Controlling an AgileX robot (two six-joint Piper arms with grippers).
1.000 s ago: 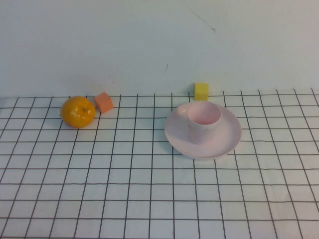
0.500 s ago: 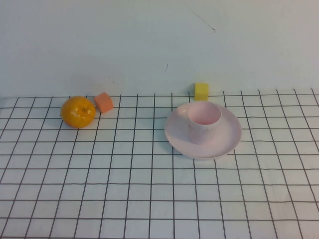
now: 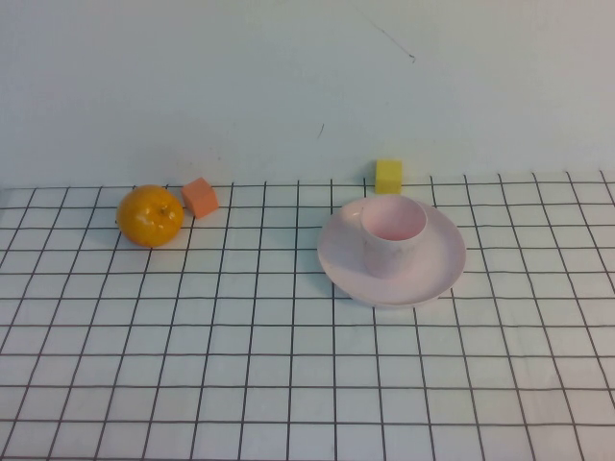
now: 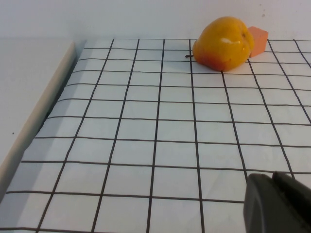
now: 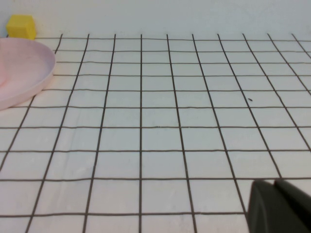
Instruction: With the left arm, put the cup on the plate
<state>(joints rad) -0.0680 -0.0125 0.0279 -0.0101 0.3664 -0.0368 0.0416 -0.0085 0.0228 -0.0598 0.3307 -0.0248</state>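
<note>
left gripper [image 4: 277, 201]: only a dark corner of it shows in the left wrist view, well above the grid cloth [image 3: 288, 384]; can't tell finger state.
right gripper [image 5: 279, 204]: same story in the right wrist view, dark corner over bare grid; can't tell finger state.
plate [image 3: 437, 274]: right of centre on the cloth, flat (its rim also shows in the right wrist view [image 5: 29, 77]).
cup [image 3: 392, 233]: upright on the plate, mouth up, near the plate's middle.
orange fruit [image 3: 150, 215]: far left, well apart from the plate.
orange block [image 3: 200, 197]: just beside the fruit, to its far right.
yellow block [image 3: 388, 176]: just behind the plate, at the cloth's far edge.
</note>
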